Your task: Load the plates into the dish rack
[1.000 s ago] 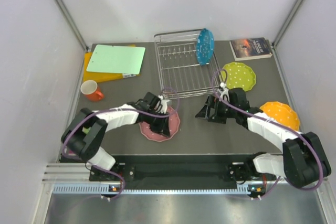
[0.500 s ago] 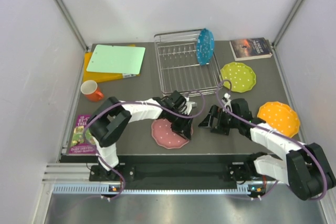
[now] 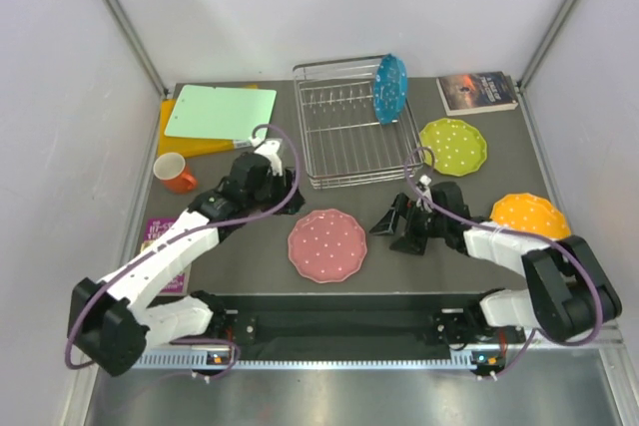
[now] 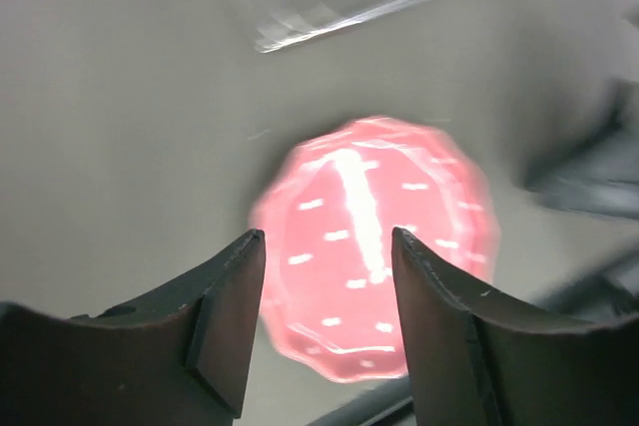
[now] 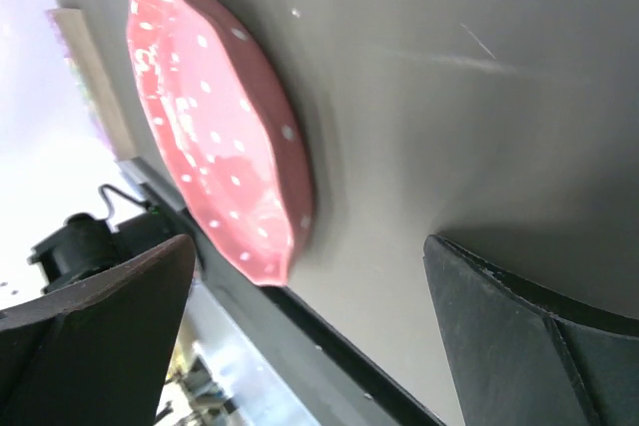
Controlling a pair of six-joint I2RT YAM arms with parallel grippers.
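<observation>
The pink plate (image 3: 327,244) lies flat on the table near the front edge; it shows blurred in the left wrist view (image 4: 374,246) and edge-on in the right wrist view (image 5: 215,182). The blue plate (image 3: 390,88) stands upright in the dish rack (image 3: 349,137). The yellow-green plate (image 3: 453,145) and orange plate (image 3: 532,218) lie flat at the right. My left gripper (image 3: 283,199) is open and empty, up and left of the pink plate. My right gripper (image 3: 385,227) is open and empty, low on the table just right of the pink plate.
A green cutting board (image 3: 221,112) on a yellow one lies at the back left, with an orange mug (image 3: 175,172) in front. A book (image 3: 477,91) lies at the back right. A purple booklet (image 3: 160,236) lies at the left front.
My left gripper let go of the pink plate after dragging it right, then pulled back up and left. My right gripper moved slightly down beside the plate.
</observation>
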